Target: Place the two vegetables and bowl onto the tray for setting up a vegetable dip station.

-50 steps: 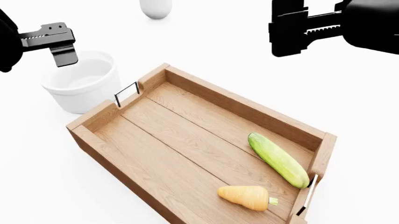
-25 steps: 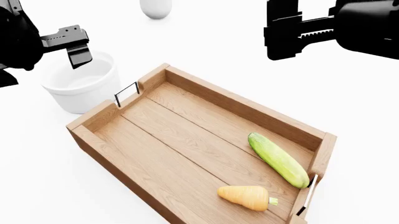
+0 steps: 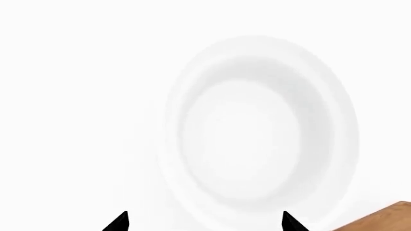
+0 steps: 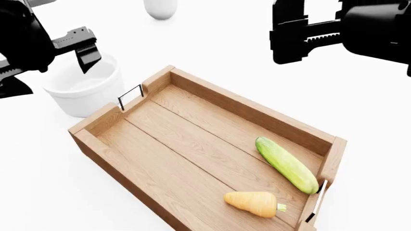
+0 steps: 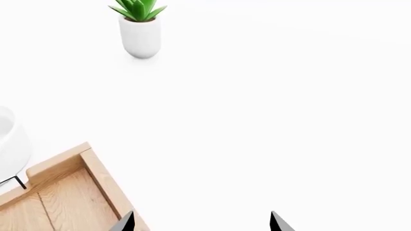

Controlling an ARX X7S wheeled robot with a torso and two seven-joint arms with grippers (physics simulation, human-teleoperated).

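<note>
Left end effector (image 4: 82,50): mine, spread over white bowl (image 4: 83,89), ready to grip its rim.
Right end effector (image 4: 292,33): spread, idle.
Tray (image 4: 250,113): holds cucumber (image 4: 286,164), carrot (image 4: 253,203).

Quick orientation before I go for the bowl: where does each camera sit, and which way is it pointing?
Head: high, looking down on tray, carrot, cucumber; both arms show.
Left wrist: above bowl, facing into it; left gripper fingertips visible.
Right wrist: faces bare surface and potted plant; right gripper fingertips visible.
All three share the bowl and tray.
</note>
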